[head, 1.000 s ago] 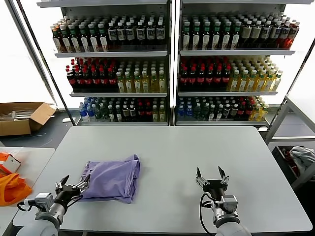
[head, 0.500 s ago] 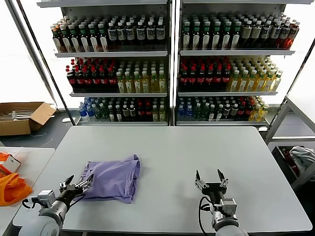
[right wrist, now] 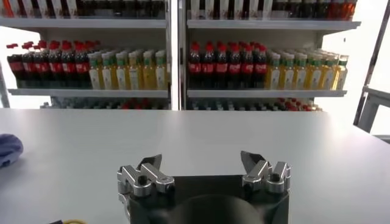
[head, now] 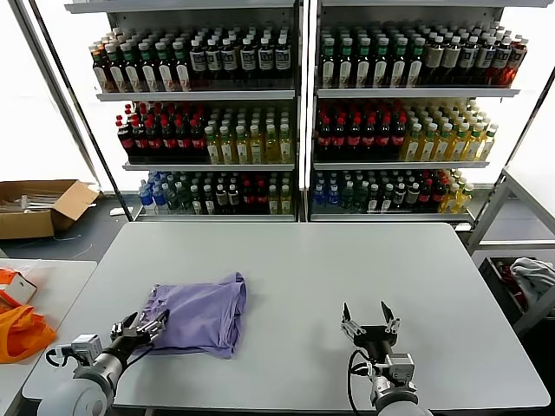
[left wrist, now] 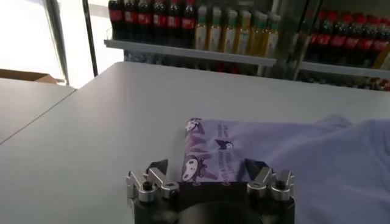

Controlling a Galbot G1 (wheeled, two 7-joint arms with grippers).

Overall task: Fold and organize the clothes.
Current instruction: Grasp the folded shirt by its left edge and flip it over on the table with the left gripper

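Back wall: two tall drink shelves (head: pixel 299 113) side by side, rows of bottles (head: pixel 217 139), dark, red-capped, yellow-green, w/ a metal upright between the units. In front, big grey counter (head: pixel 347 260) fills mid-frame; most of its top is bare. Off its left edge, a lower side table (head: pixel 52 282) w/ an orange bag (head: pixel 22 329) on it, and an open cardboard box (head: pixel 35 206) on the floor beyond. Far right, a metal rack (head: pixel 507 208) w/ a bin of bundled cloth (head: pixel 531 277).

Lavender T-shirt (head: pixel 199 314) lies folded on counter's left-front part, roughly a rectangle, edges a bit rumpled. Left wrist view shows a strip of dark cartoon print (left wrist: pixel 207 152) along its left edge, turned up.

Left gripper (head: pixel 139 330) sits low at middle of shirt's left edge, jaws part-open on either side of the printed edge; can't tell if they touch the fabric. Nothing else near that edge.

Right gripper (head: pixel 365 319) hovers above bare counter, front-right, well apart from shirt, jaws wide, holding nothing. Only shirt's right edge (right wrist: pixel 9 149) shows in its wrist view.
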